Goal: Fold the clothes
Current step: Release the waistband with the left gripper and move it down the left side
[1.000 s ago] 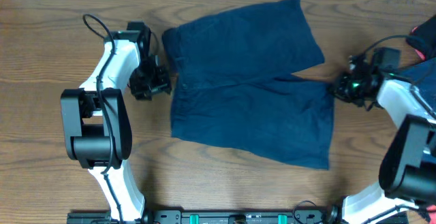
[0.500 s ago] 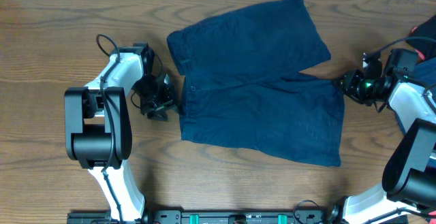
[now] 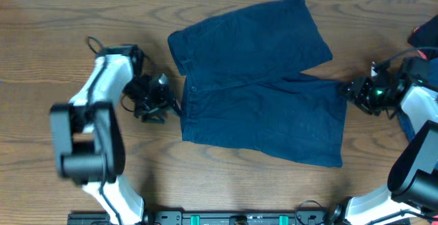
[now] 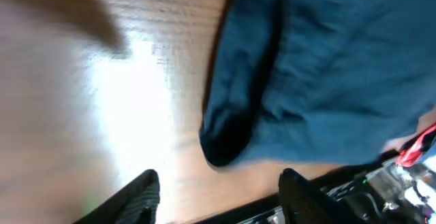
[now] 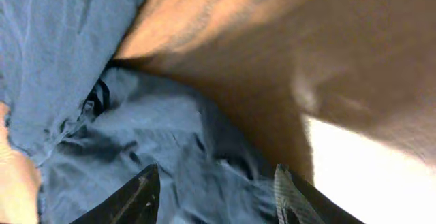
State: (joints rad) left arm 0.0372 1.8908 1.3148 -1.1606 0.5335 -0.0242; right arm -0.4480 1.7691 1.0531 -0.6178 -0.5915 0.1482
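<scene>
The clothes at hand are dark navy shorts, spread flat mid-table with the waistband to the left and both legs to the right. My left gripper sits just left of the waistband, open, with only bare wood between its fingers; in the left wrist view the waistband corner lies just ahead. My right gripper is at the hem of the nearer leg. It is open, and rumpled navy cloth lies under and between its fingertips, not pinched.
More clothes, red and dark, lie at the far right edge behind the right arm. The wooden table stretches left of the left arm. A black rail runs along the near edge.
The shorts slid a little to the right. My right gripper opened and let go of the leg hem, drawing back right. The left gripper shifted down along the waistband.
</scene>
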